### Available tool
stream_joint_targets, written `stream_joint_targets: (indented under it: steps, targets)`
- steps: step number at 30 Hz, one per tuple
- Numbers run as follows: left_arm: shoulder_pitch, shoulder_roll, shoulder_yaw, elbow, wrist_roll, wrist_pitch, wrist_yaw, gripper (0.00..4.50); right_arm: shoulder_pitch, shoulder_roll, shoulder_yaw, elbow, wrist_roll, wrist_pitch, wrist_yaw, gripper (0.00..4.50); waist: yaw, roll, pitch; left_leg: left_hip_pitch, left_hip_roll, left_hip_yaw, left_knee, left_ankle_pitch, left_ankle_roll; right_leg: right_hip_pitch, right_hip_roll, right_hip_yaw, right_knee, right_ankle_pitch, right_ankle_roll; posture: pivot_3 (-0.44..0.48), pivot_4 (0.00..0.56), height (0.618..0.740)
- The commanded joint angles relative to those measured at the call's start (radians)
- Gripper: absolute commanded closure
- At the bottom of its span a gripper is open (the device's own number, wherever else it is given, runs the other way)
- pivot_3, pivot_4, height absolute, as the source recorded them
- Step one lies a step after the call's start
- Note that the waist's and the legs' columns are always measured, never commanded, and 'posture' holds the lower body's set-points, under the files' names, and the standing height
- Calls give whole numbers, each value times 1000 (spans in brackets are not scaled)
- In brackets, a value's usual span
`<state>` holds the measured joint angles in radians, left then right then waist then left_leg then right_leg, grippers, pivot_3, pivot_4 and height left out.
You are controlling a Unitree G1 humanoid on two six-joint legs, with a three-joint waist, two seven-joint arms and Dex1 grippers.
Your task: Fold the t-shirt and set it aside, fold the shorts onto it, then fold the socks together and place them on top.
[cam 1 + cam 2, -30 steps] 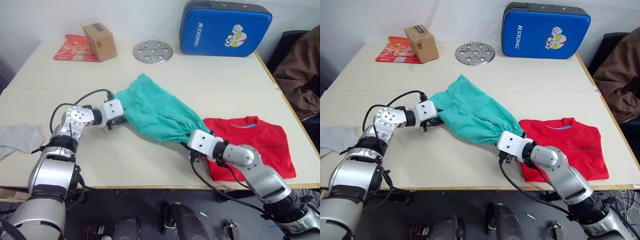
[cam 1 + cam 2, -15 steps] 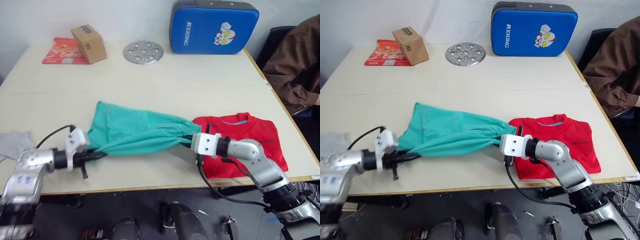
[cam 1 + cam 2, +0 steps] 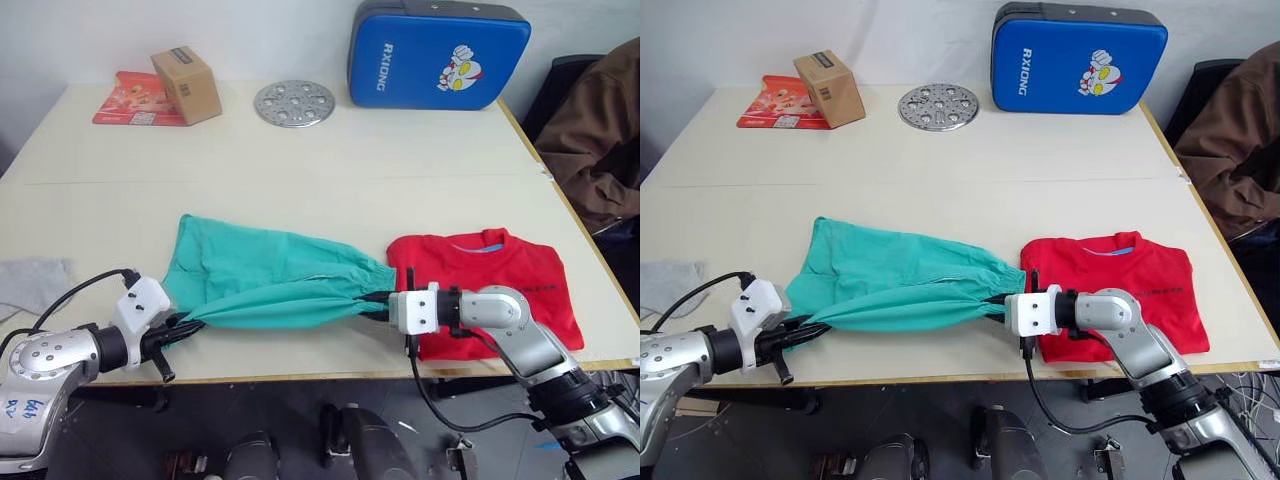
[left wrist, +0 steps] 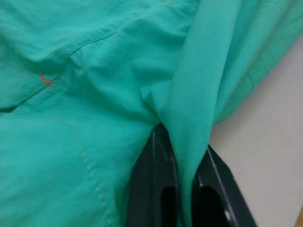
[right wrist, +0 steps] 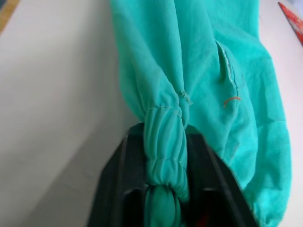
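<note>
Left eye view: on the desk (image 3: 300,150), the shorts (image 3: 270,285) stretch between the left tool (image 3: 185,325) and the right tool (image 3: 375,305), beside the t-shirt (image 3: 500,290). Socks (image 3: 35,283) lie beyond the shorts' left end. A blue pad (image 3: 435,55) reads "RXIONG".

Left wrist view: the tool's fingers (image 4: 156,189) pinch a shorts fold.

Right wrist view: the right tool clamps the gathered waistband (image 5: 165,156).

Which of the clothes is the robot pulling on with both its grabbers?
The teal shorts. The left gripper and right gripper each pinch one end. The red t-shirt lies folded beside them, and the grey socks sit at the table's left edge.
</note>
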<state>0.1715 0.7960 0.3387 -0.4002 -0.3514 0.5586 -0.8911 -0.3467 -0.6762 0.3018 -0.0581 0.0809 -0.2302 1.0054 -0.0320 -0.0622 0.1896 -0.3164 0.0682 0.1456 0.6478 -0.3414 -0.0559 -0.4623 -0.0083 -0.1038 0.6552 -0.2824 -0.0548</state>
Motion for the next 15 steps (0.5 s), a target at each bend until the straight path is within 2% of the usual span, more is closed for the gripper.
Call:
stream_joint_targets:
  steps: [1, 4, 8, 10, 11, 13, 15]
  targets:
    - [50, 50, 59, 8, -72, 37, -85, 3143, 32, -16, -57, -134, 116, 126, 24, 2398, 0, 0, 0, 0, 0, 0, 0, 0, 0, 0, 0, 0, 0, 0, 0, 0, 150, 740]
    - [52, 126, 128, 69, -135, 71, -180, 2169, 77, -79, -101, -246, 210, 254, 67, 1376, 4, 1, 0, 0, 0, -1, 1, 0, 0, -1, 0, -1, -1, -1, 1, 0, 150, 740]
    - [-14, 247, 201, 147, -308, 221, -339, 896, 106, -132, -220, -385, 419, 503, 31, 39, 6, 0, 0, 1, 0, -2, 2, -4, 8, -1, 0, -2, -3, -1, 2, 0, 150, 740]
    - [-48, 279, 210, 169, -364, 267, -380, 227, 96, -130, -266, -427, 510, 609, -5, 0, 7, 0, 0, 0, -1, -2, 2, -4, 8, -1, -1, -1, -4, -1, 2, 0, 150, 740]
    - [-81, 292, 209, 184, -392, 289, -393, 31, 84, -125, -290, -446, 565, 672, -33, 0, 6, 1, 0, 0, -1, -2, 1, -4, 8, -1, -1, -1, -4, -1, 2, 0, 150, 740]
    - [-203, 287, 181, 235, -435, 322, -367, 31, 43, -90, -321, -470, 674, 796, -124, 0, 4, 1, 1, 0, -1, -2, 1, -4, 8, -1, -1, -1, -4, -1, 2, 0, 150, 740]
    - [-386, 236, 102, 298, -433, 342, -283, 31, -4, -30, -307, -467, 714, 884, -221, 0, 6, 0, 0, -1, -1, -2, 1, -4, 8, 0, -1, -1, -4, -1, 2, 0, 150, 740]
